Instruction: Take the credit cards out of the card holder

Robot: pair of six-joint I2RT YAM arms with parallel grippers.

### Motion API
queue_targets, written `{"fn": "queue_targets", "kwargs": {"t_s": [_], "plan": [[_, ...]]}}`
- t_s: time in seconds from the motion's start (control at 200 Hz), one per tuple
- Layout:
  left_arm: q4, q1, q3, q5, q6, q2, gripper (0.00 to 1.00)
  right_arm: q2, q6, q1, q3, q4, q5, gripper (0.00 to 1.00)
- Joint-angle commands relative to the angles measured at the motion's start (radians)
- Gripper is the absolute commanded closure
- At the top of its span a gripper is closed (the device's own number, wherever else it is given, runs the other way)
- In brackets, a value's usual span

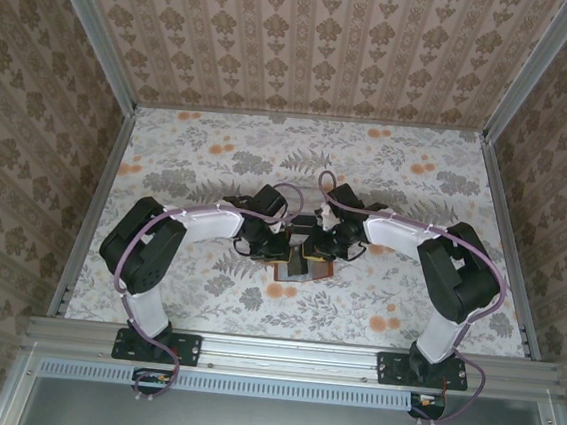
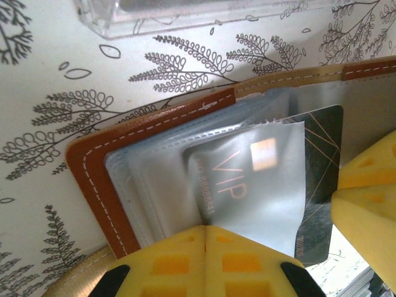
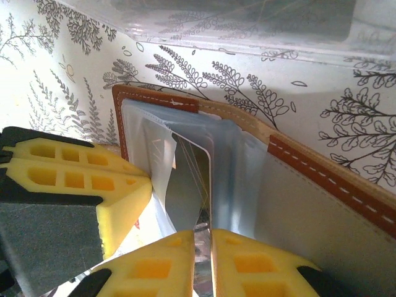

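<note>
- At frame centre in the top view, the card holder (image 1: 303,268) lies open on the floral tabletop (image 1: 218,166), with both arms meeting over it.
- Left wrist view: brown rim at left, clear sleeves (image 2: 154,185) fanned mid-frame.
- One credit card sits among the sleeves, a dark VIP one that looks silver through a clear sleeve. It juts right and touches a yellow finger (image 2: 365,204) of the right hand.
- Left hand (image 2: 204,238), bottom of frame: clenched, tips against the sleeve edge. Cannot tell if it pinches a sleeve.
- Right hand (image 3: 211,244), bottom centre of the right wrist view: fingers nearly together, a card edge in the slit, not yet gripped.
- Clear tray (image 2: 185,15) runs along the top edge, apart from the card holder.
</note>
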Motion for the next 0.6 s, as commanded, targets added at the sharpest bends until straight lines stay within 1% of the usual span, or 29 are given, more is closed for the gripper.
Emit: {"fn": "queue_targets", "kwargs": {"t_s": [0.0, 0.345, 0.425, 0.595], "plan": [[-0.091, -0.005, -0.005, -0.062, 0.021, 0.038, 0.93, -0.011, 0.025, -0.004, -0.017, 0.062, -0.082, 0.83], [-0.09, -0.005, 0.003, -0.056, 0.016, 0.036, 0.93, 0.021, 0.018, -0.007, -0.034, 0.102, -0.108, 0.81], [-0.087, -0.005, 0.004, -0.054, 0.015, 0.035, 0.93, 0.037, 0.015, -0.007, -0.034, 0.111, -0.13, 0.8], [-0.089, -0.004, 0.007, -0.054, 0.015, 0.032, 0.93, 0.044, 0.013, -0.008, -0.039, 0.119, -0.131, 0.83]]}}
